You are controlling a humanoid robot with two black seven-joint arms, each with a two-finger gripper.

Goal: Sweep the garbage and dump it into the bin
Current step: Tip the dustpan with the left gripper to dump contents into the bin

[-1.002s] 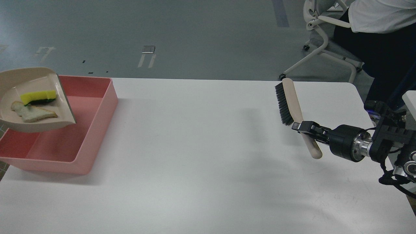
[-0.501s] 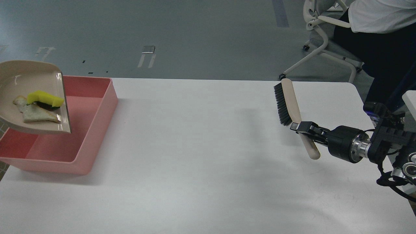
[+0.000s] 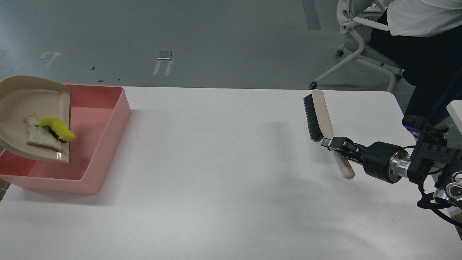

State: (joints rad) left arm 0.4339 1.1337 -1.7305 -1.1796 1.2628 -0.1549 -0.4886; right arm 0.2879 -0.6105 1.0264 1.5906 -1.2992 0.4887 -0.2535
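Observation:
The salmon-pink bin [image 3: 104, 144] stands at the table's left edge. A beige dustpan [image 3: 21, 104] hangs tilted over it, its lip down toward the bin's inside. The garbage lies at the pan's lip: a yellow sponge chunk with a dark green layer [image 3: 59, 130] and a pale bread-like piece [image 3: 40, 138]. My left gripper is out of view; the pan's handle runs off the left edge. My right gripper [image 3: 334, 144] is shut on the handle of the beige black-bristled brush [image 3: 321, 113], held above the table at the right.
The white table [image 3: 223, 173] spans the view. A person on a white office chair [image 3: 364, 47] sits beyond the table's far right corner. Grey floor lies behind the table.
The dustpan has tipped steeper toward the bin. The sponge and the bread piece have slid down to its lip. The right gripper with the brush has drifted slightly left.

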